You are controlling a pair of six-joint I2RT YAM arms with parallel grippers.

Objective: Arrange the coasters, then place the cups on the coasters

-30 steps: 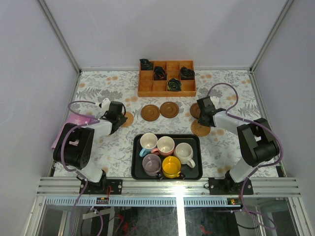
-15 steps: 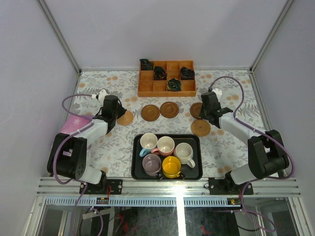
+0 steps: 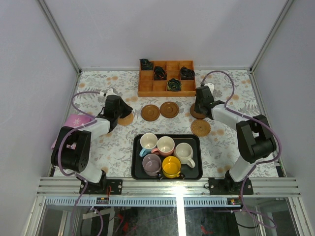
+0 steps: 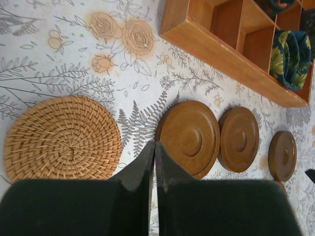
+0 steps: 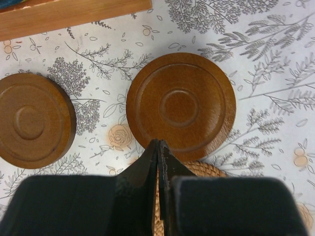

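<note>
Both jaws pressed together; brown ringed coaster (image 5: 180,105) perhaps overlaps tan woven coaster (image 5: 204,169).

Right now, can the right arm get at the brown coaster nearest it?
Probably yes: the right gripper, shut, hangs at the brown coaster edge. Nothing lies on top, but it must open first.

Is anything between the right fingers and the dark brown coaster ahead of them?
Nothing visible. The right gripper, shut, points straight at the dark brown coaster; the woven coaster lies back under the gripper, not between.
</note>
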